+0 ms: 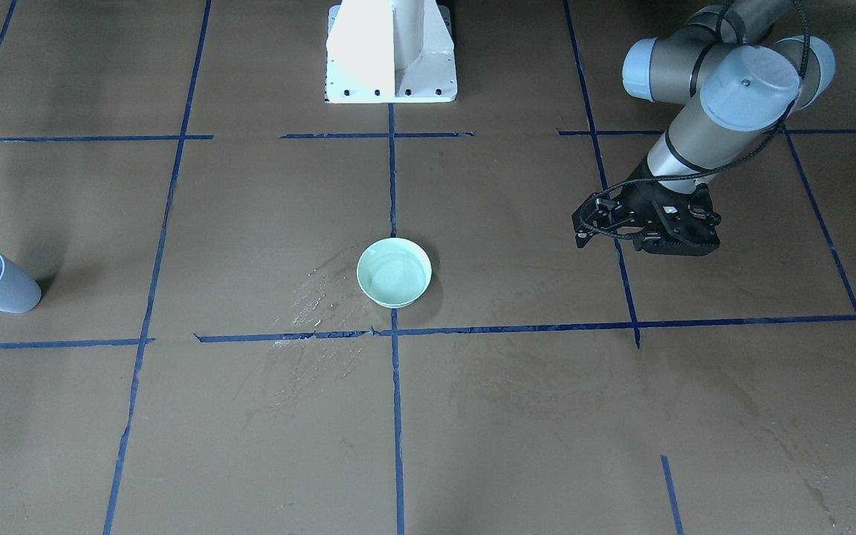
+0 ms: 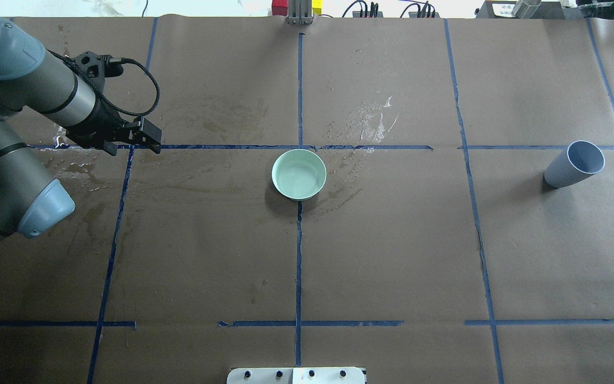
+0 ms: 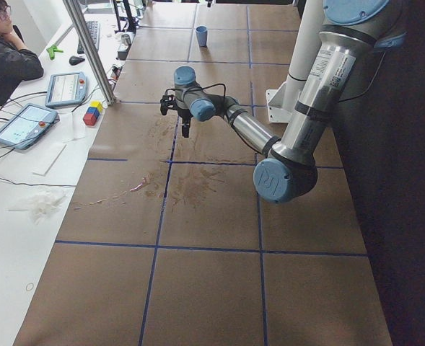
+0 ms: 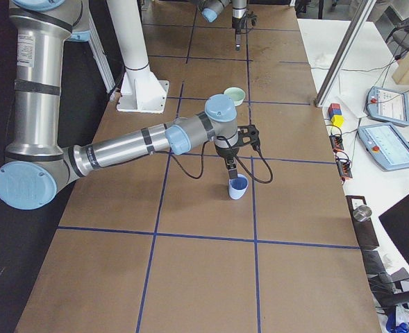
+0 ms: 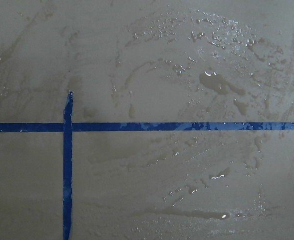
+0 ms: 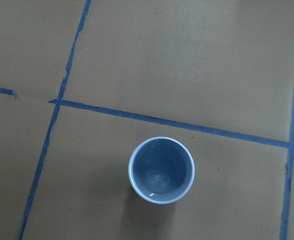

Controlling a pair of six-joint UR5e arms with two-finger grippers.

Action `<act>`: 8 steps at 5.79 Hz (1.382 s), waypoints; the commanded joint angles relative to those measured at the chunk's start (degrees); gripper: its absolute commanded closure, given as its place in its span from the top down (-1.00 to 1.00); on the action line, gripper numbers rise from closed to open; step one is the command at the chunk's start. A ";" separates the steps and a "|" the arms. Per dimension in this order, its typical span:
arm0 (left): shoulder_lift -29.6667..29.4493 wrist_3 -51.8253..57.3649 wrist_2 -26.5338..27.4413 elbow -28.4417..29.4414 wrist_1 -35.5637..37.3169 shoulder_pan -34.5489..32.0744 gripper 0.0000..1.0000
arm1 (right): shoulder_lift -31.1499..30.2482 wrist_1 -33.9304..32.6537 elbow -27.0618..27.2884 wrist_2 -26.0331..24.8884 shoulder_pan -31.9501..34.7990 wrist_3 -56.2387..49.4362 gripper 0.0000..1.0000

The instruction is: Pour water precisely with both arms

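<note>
Right pincer (image 4: 230, 173) hangs over the blue cup (image 6: 161, 170), left pincer (image 2: 150, 136) hovers elsewhere; both are spread. Water (image 1: 394, 276) seems in the green bowl (image 1: 394, 272) mid-bench (image 1: 547, 416). I'd drop straight, squeeze gently, keep it upright.

Table layout
Bowl (image 2: 273, 173) at table (image 2: 392, 256) centre, water (image 2: 297, 172) in it; cup (image 2: 574, 164) well apart on robot's right, below right gripper (image 4: 230, 177); left gripper (image 2: 150, 140) over table's left.

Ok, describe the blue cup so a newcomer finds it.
On the brown paper-covered table with blue tape lines, look to the robot's right end. The pale blue cup stands there alone, tall and tapered, unlike the low mint-green bowl at the centre.
</note>
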 commanded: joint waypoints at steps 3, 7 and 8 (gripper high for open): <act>0.10 -0.09 0.01 0.10 -0.06 0.00 1.00 | -11.99 31.79 -0.57 -27.75 -22.85 26.41 1.00; 0.10 -0.27 0.01 0.01 -0.06 0.00 1.00 | -11.58 52.12 -17.32 -48.09 -34.48 33.21 1.00; 0.11 -0.27 0.01 -0.08 -0.06 0.00 1.00 | -11.14 52.33 -18.93 -53.96 -38.33 35.48 1.00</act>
